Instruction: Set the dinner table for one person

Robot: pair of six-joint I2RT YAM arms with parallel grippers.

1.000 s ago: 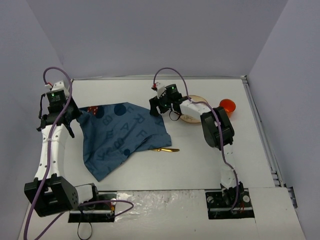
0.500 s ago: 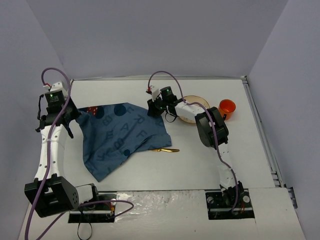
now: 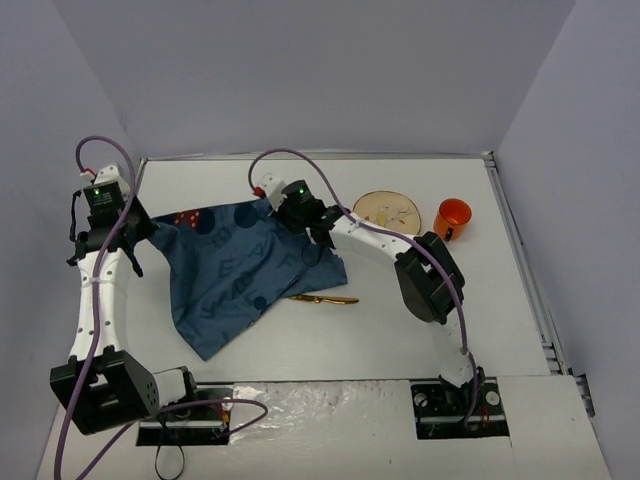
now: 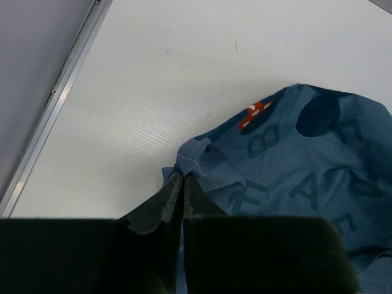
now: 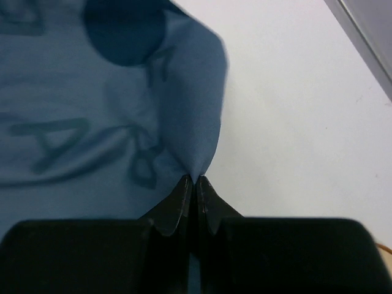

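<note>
Right gripper (image 5: 193, 179) just left plate (image 3: 390, 211), snapped closed on cloth (image 3: 235, 275) corner at its fingertips. Left gripper (image 4: 182, 176) pinches opposite corner. Both ready to spread the cloth.

You see the large white dinner table (image 3: 400, 330) as a matt surface with a faint fine grain, and its thin edge rim (image 4: 55, 104) as dull metal. The dark blue cloth placemat printed with letters (image 3: 240, 275) looks soft, matt and creased. Just right of the placemat, the slim gold utensil (image 3: 322, 298) shines like polished metal. Farther right, the round tan disc (image 3: 390, 211) looks like pale wood, and the small orange cup (image 3: 452, 216) like glossy plastic.
</note>
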